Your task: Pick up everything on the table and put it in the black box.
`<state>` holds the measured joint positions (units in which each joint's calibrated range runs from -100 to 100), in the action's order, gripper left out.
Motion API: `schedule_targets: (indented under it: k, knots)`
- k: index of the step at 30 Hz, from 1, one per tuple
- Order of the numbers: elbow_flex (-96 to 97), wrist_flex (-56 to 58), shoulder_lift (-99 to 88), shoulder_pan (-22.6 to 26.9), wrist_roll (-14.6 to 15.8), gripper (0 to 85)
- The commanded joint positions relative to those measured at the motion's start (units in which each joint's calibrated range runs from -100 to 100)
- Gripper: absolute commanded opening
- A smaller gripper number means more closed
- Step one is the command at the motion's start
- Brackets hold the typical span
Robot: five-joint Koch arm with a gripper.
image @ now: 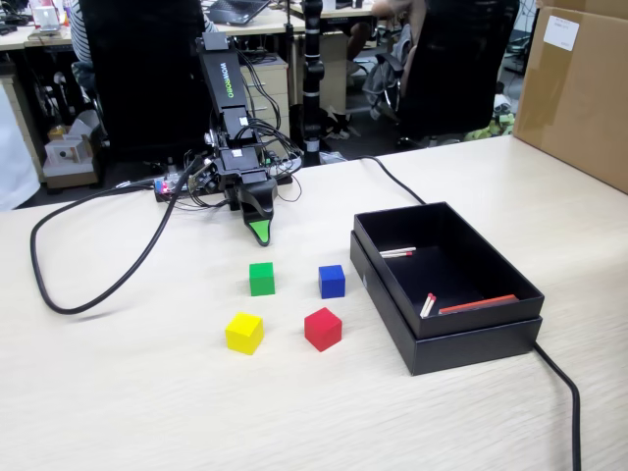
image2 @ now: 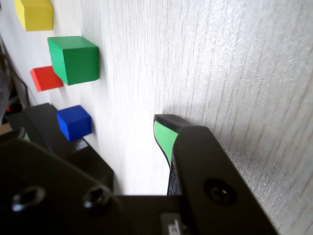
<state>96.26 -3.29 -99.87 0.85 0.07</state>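
Four small cubes lie on the table (image: 128, 392) in a square: green (image: 261, 279), blue (image: 332, 281), yellow (image: 243, 333) and red (image: 323, 329). To their right stands the black box (image: 461, 339), nested in its lid. My gripper (image: 258, 232) points down at the table just behind the green cube and touches none of them. It is open and empty. In the wrist view its green-padded fingertip (image2: 164, 134) hangs over bare table, with the green (image2: 74, 59), yellow (image2: 35, 13), red (image2: 46, 78) and blue (image2: 74, 122) cubes and the box (image2: 73, 156) at the left.
Thin red-and-white sticks (image: 397, 252) lie inside the box. A brown cardboard carton (image: 579, 88) stands at the back right. One black cable (image: 98, 285) loops across the left of the table. Another cable (image: 561, 388) runs off by the box's front corner.
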Motion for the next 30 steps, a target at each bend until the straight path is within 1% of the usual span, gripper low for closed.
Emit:
schedule_targets:
  k: [1,6,8,16,20,22,26,30]
  knots:
    - [0.8,3.0,-0.1,0.0,-0.2,49.7]
    - [0.8,2.9,-0.1,-0.1,-0.1,49.6]
    - [0.8,2.9,-0.1,-0.4,0.4,48.4]
    - [0.2,2.6,0.4,-0.1,0.4,48.5]
    - [-1.1,3.3,1.1,-0.3,0.5,47.2]
    - [-3.1,6.7,1.4,-0.4,0.7,47.2]
    - [-12.5,20.8,1.5,-0.6,2.0,47.5]
    - [-25.8,31.1,9.6,-1.0,2.1,47.2]
